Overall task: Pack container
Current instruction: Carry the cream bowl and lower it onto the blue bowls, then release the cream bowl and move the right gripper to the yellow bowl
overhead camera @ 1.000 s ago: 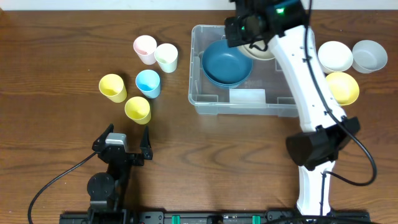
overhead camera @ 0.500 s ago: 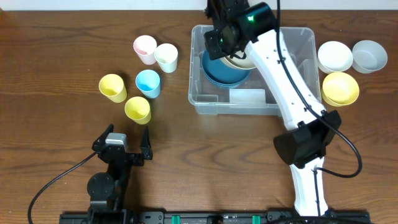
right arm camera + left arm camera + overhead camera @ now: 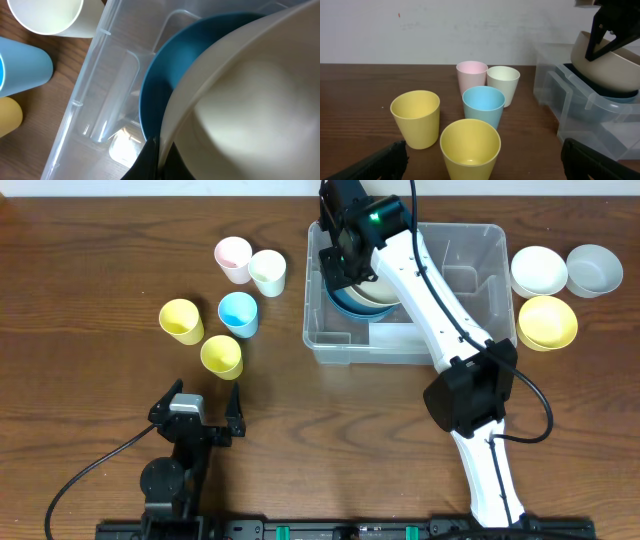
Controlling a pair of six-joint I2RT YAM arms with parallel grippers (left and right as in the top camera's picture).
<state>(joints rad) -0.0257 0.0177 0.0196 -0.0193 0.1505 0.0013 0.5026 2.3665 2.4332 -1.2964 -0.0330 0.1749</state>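
- The right gripper (image 3: 343, 252) is clamped on the rim of a cream bowl (image 3: 380, 288). The bowl is tilted over the blue bowl (image 3: 338, 295) inside the container (image 3: 470, 255), at the far side of the table (image 3: 100, 280).
- To do this well, I judge: level the cream bowl, centre it over the blue one, lower it until it nests, then let go.
- The left gripper (image 3: 207, 394) rests empty, jaws apart.
- Count: five cups (image 3: 238, 313) left of the container, three bowls (image 3: 547, 320) to its right, two at the container.

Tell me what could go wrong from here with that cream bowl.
The right gripper pinches the cream bowl by its rim only, tilted; it might slip, or land crooked on the blue bowl instead of nesting. It hangs near the container wall, so a snag could shove the container.
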